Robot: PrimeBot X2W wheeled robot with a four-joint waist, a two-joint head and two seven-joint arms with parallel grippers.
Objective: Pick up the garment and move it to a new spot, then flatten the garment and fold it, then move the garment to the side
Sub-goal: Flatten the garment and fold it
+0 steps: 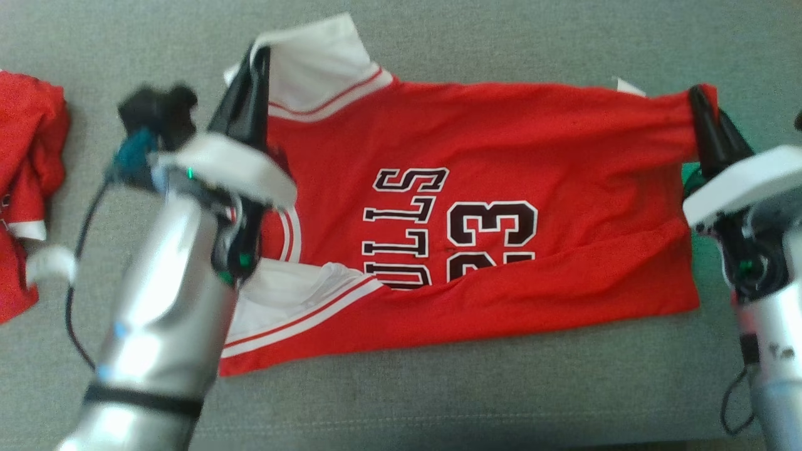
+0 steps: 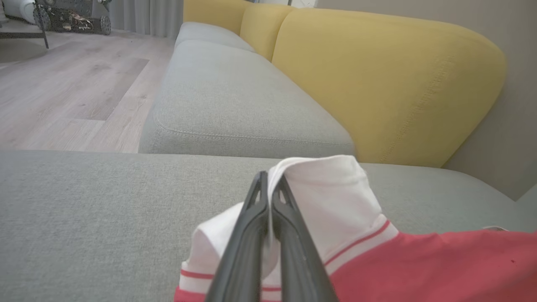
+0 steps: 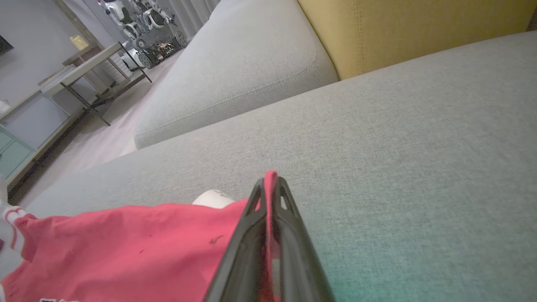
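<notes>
The garment (image 1: 501,188) is a red jersey with white trimmed sleeves and black-and-white lettering, spread sideways on the grey sofa seat (image 1: 501,388). My left gripper (image 1: 260,53) is shut on its white sleeve edge at the upper left; the left wrist view shows the white cloth (image 2: 331,197) pinched between the dark fingers (image 2: 251,235). My right gripper (image 1: 697,94) is shut on the jersey's far right hem corner, and the right wrist view shows red cloth (image 3: 126,243) clamped between its fingers (image 3: 289,235). The near half of the jersey lies folded over, partly hiding the lettering.
Another red garment (image 1: 25,181) lies crumpled at the left edge of the seat. Yellow back cushions (image 2: 377,79) rise beyond the grey seat cushions (image 2: 226,96). A wooden floor (image 2: 63,84) and a table (image 3: 84,71) lie farther off.
</notes>
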